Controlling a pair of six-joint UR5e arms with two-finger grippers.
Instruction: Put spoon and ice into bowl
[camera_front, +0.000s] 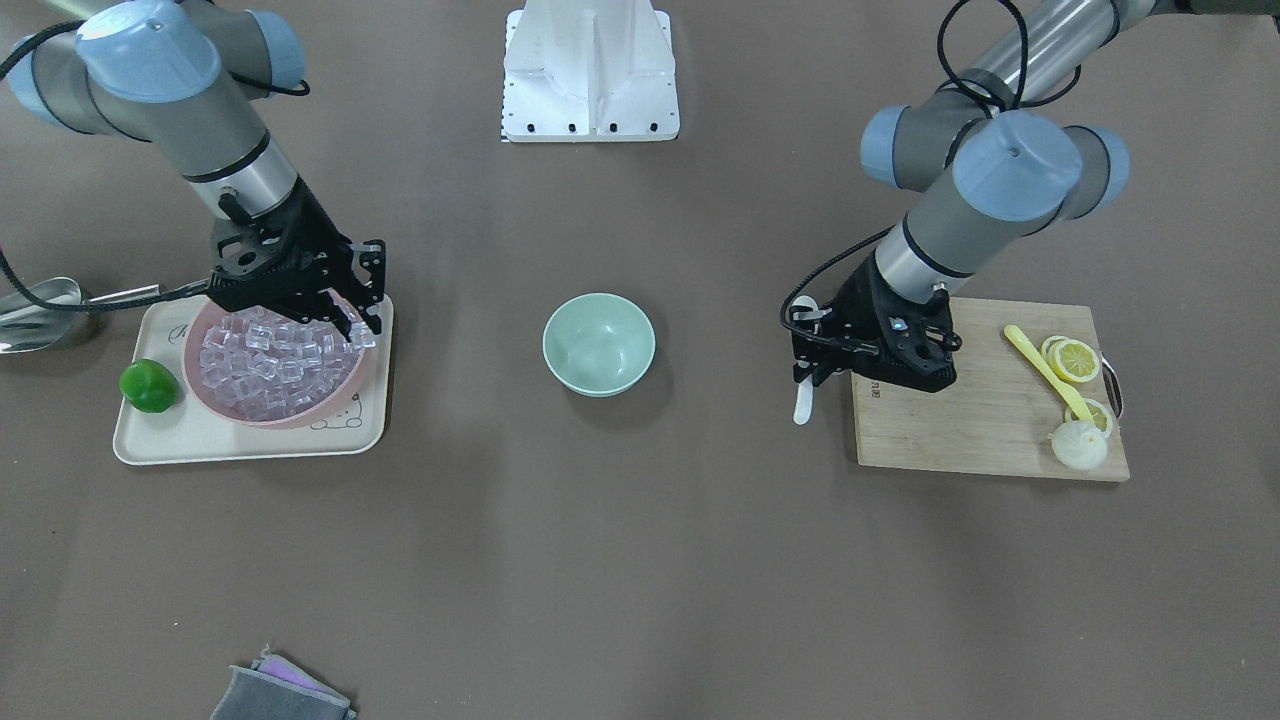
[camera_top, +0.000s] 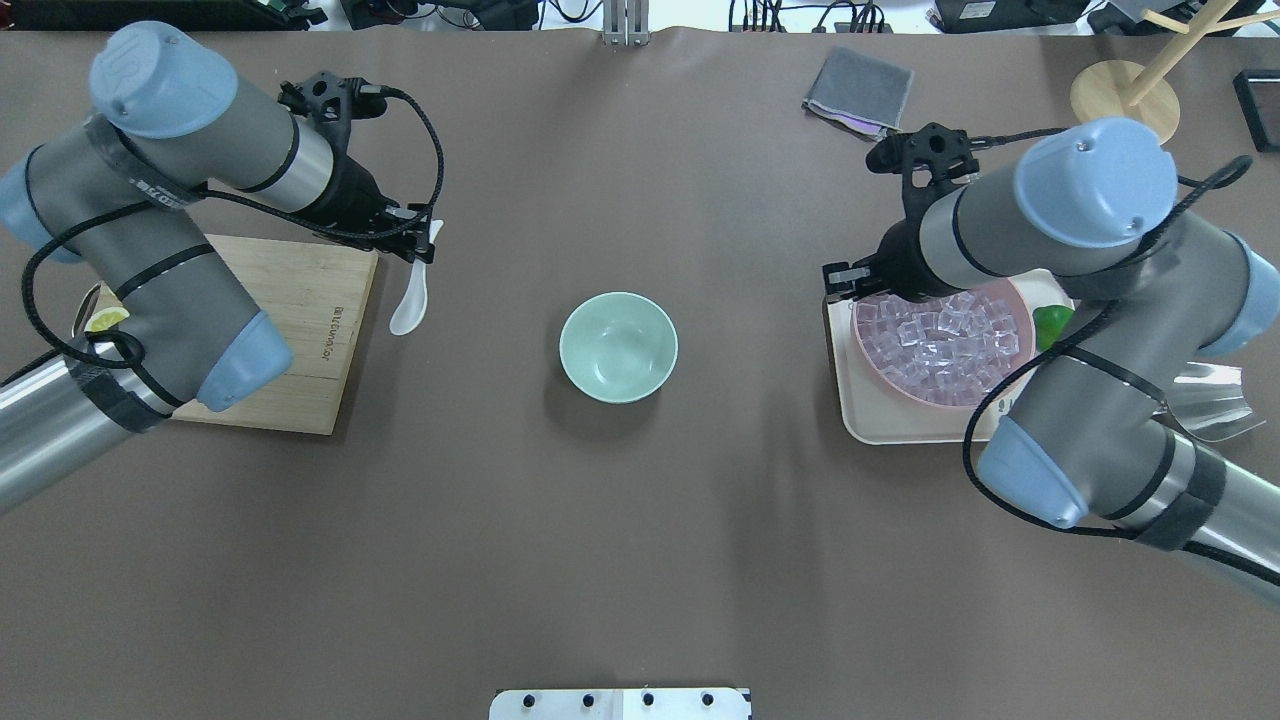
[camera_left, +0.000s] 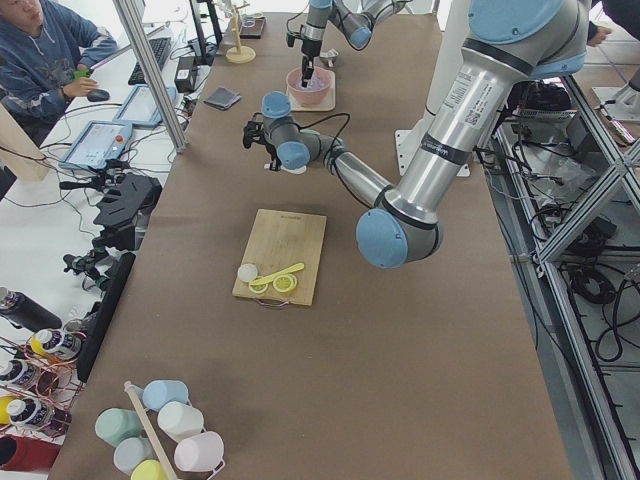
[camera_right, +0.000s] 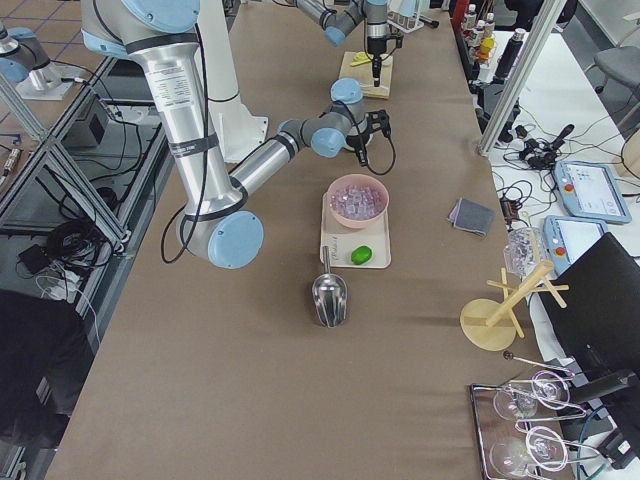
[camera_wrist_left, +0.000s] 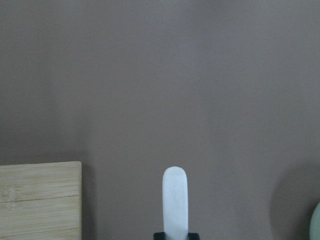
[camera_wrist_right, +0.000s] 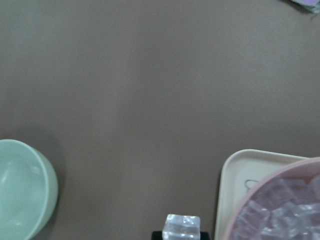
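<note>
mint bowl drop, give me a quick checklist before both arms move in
1. Grip on spoon in left gripper: ok, handle clamped, scoop hanging free.
2. One ice cube pinched in right gripper: ok.
3. Mint bowl upright and empty: ok.
4. Arms on opposite sides of the mint bowl, well apart: ok.
5. Ice cube high enough to clear the pink bowl rim: ok.
</note>
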